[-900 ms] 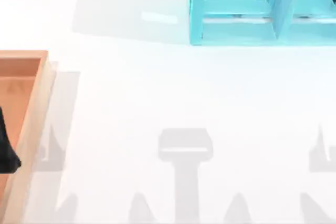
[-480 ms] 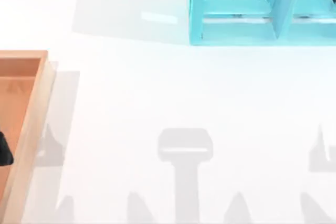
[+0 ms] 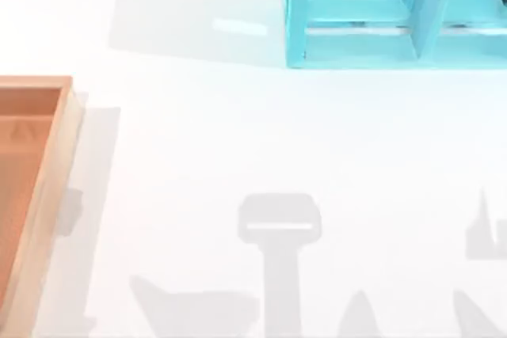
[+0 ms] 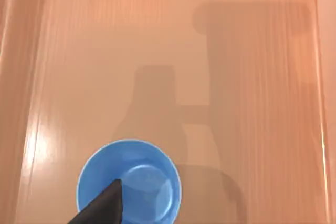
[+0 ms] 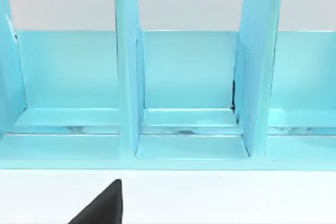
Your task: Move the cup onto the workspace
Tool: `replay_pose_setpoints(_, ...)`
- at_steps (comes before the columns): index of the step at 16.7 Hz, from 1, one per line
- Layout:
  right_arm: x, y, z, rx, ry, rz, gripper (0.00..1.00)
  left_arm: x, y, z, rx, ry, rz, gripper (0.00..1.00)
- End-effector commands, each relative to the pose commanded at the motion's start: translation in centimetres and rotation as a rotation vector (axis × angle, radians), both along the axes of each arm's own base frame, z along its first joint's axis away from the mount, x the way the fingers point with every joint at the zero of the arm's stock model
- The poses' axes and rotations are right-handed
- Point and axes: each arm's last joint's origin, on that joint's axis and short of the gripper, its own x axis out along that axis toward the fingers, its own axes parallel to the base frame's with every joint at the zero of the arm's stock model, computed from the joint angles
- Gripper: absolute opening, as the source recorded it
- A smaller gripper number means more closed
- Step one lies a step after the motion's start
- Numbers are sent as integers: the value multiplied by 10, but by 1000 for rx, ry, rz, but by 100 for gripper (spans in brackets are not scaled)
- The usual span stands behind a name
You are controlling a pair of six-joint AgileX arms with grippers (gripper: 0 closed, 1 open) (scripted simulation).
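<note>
Cup: the small plain blue cup point(image 4: 129, 181), handleless and open side up, stood upright on the floor of the shallow orange-brown wooden tray point(image 4: 173, 51), as the left wrist view showed.
Cup's place: it sat on the bare wood of the tray, apart from the tray's walls, with grey shadows lying across the wood beside it.
Left hand: one black finger point(image 4: 102, 206) of the left hand reached over the cup's rim and covered part of its opening; whether the hand's fingers were apart or together, I cannot tell.
Tray in the top view: the wooden tray point(image 3: 49, 187) lay at the left edge of the table, its long right wall running down towards the near edge.
Workspace: the broad glossy white table surface point(image 3: 238, 140) spread between the tray and the shelf unit, with grey shadows across its near part.
Shelf unit: the light teal shelf unit point(image 3: 380, 13) stood at the far right of the table, split into open compartments by upright dividers.
Right hand: the right wrist view faced the teal shelf's compartments point(image 5: 186, 93) from across the white surface, with one black finger point(image 5: 102, 205) at the near edge; I cannot tell how that hand's fingers stood.
</note>
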Motion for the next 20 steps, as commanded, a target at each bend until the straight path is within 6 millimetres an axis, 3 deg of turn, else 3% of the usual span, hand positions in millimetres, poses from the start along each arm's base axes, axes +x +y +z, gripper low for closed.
replay_pose_setpoints(4, 0, 0, 0, 0, 0, 0, 100, 44, 19, 7, -30, 345, 1, 100)
replay_pose_setpoints(9, 0, 0, 0, 0, 0, 0, 100, 86, 40, 6, -75, 611, -7, 100)
replay_pose_setpoints(17, 0, 0, 0, 0, 0, 0, 100, 96, 44, 5, -86, 661, -12, 100)
replay_pose_setpoints(20, 0, 0, 0, 0, 0, 0, 100, 98, 45, -14, -89, 668, -9, 100)
